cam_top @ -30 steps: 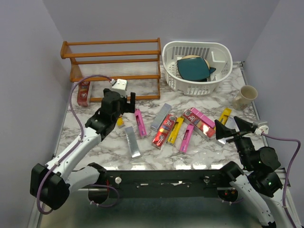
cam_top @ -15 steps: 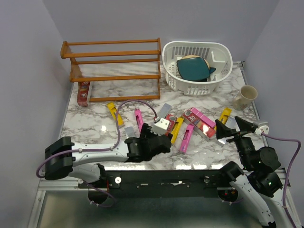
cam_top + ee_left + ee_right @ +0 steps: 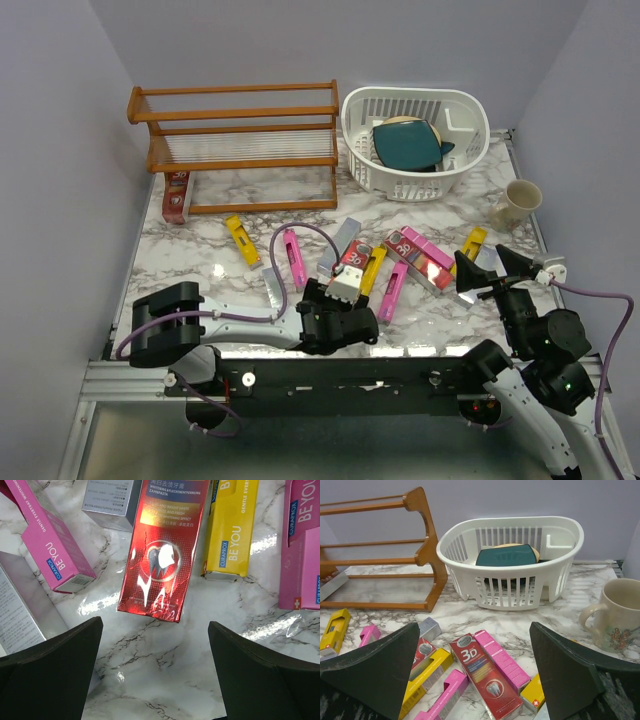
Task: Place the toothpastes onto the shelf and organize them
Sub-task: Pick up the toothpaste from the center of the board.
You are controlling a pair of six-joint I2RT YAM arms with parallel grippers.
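Note:
Several toothpaste cartons lie loose on the marble table: two red ones (image 3: 352, 265), yellow ones (image 3: 241, 240), pink ones (image 3: 293, 257) and silver ones (image 3: 343, 240). One red carton (image 3: 177, 193) lies at the left end of the wooden shelf (image 3: 235, 140). My left gripper (image 3: 340, 300) is low near the front edge, open and empty. In the left wrist view it (image 3: 155, 630) hangs over bare marble just short of the red carton (image 3: 162, 555). My right gripper (image 3: 487, 268) is open and empty at the right. In its wrist view (image 3: 475, 630) it faces a red 3D carton (image 3: 485, 677).
A white slotted basket (image 3: 462, 105) holding a dark teal item stands at the back right, beside the shelf. A mug (image 3: 515, 203) stands at the right edge. In the left wrist view, pink (image 3: 47, 535) and yellow (image 3: 232, 525) cartons flank the red one.
My left arm has swung from beside the shelf back to the front edge and then a little right, now just short of a red carton. The right arm has not moved.

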